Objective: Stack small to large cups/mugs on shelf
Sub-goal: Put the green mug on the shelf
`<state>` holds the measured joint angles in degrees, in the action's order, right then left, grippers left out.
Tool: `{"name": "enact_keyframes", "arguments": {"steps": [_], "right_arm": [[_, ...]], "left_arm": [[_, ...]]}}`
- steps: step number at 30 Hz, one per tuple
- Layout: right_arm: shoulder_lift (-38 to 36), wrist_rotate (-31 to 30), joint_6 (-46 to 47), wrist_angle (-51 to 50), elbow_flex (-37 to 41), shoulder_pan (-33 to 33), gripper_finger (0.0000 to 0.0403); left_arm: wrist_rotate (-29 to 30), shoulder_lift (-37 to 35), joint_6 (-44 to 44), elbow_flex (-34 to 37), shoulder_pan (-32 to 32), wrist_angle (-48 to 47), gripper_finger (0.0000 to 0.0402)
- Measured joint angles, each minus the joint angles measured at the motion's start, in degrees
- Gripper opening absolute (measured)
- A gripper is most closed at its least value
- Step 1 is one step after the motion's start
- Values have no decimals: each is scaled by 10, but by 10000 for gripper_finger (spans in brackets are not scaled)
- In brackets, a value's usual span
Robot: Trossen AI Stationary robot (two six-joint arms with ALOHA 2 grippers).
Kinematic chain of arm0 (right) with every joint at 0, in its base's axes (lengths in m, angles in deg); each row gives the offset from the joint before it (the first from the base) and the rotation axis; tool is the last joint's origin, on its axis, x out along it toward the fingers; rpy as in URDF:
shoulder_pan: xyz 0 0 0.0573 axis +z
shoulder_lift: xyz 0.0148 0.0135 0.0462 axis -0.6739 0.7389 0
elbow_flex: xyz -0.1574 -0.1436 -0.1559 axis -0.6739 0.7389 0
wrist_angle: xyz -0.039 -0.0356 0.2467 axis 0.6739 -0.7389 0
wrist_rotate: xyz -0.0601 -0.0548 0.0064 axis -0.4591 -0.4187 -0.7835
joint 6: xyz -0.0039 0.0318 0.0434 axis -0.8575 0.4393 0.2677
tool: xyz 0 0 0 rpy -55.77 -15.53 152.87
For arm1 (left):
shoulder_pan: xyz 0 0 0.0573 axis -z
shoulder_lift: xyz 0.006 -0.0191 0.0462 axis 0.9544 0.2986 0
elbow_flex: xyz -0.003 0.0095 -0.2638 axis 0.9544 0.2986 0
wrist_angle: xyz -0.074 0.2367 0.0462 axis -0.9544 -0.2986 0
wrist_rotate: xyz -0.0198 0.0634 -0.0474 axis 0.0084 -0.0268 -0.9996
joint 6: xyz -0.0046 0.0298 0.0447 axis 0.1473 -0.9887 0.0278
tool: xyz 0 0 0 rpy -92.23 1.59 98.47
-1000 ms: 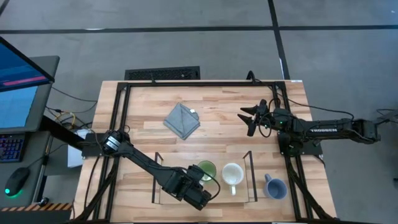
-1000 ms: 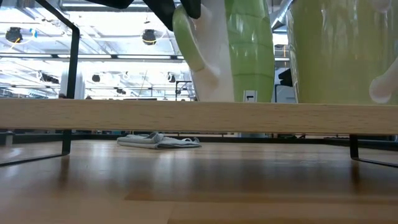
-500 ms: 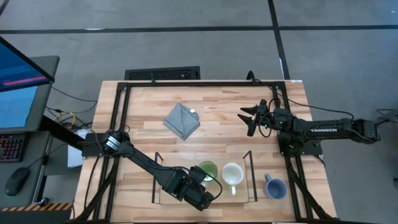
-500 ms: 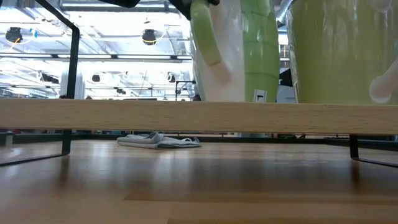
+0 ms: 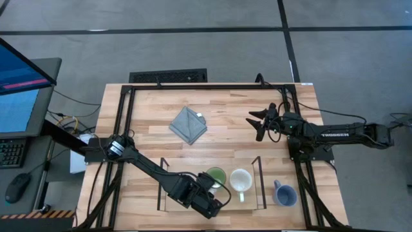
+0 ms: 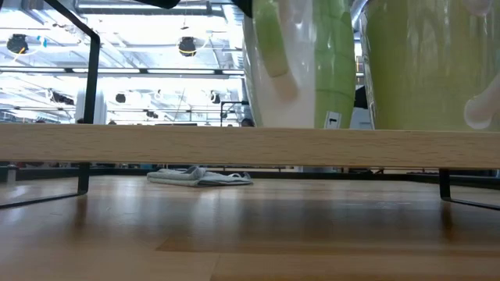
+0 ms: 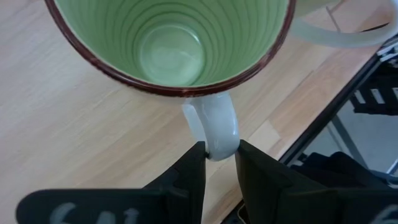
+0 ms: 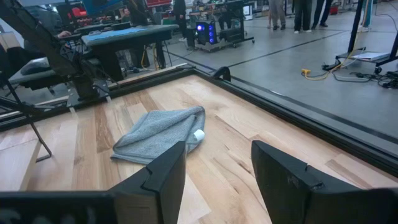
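Observation:
The green mug [image 5: 215, 175] with a dark-red rim is on the light-wood shelf [image 5: 174, 193], next to the cream-white mug [image 5: 241, 180], which stands upright on the board. In the low view the green mug [image 6: 301, 62] looks upright above the shelf board [image 6: 156, 144]. My left gripper [image 7: 217, 163] is at the mug's near side, shut on its handle. The blue-grey mug [image 5: 284, 193] stands on the table to the right of the shelf. My right gripper [image 5: 257, 125] hovers open at the far right, touching nothing. My left gripper pinches the green mug's pale handle at its outer bend [image 7: 216, 142] between its two fingertips [image 7: 194, 167]. The fingers slant down from the table's near-left side. The mug sits upright, mouth up, its base at the shelf's top; whether it rests there I cannot tell.
A folded grey cloth [image 5: 188, 125] lies on the tabletop behind the shelf, also in the right wrist view [image 8: 158, 134]. Black wire ends [image 5: 260, 183] bound the shelf on either side. A black frame runs along the table's edges.
My left gripper has tipped at the wrist and shifted slightly to the right. The green mug in its hold has swung from a lean to upright and has come closer to the cream-white mug.

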<state>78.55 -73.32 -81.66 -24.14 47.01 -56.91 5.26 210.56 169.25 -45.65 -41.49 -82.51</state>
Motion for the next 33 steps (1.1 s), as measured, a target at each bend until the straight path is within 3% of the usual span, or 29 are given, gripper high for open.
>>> {"name": "enact_keyframes", "arguments": {"steps": [33], "right_arm": [[0,0,-15,-5,0,21,205]], "left_arm": [[-4,3,10,0,0,44,76]]}}
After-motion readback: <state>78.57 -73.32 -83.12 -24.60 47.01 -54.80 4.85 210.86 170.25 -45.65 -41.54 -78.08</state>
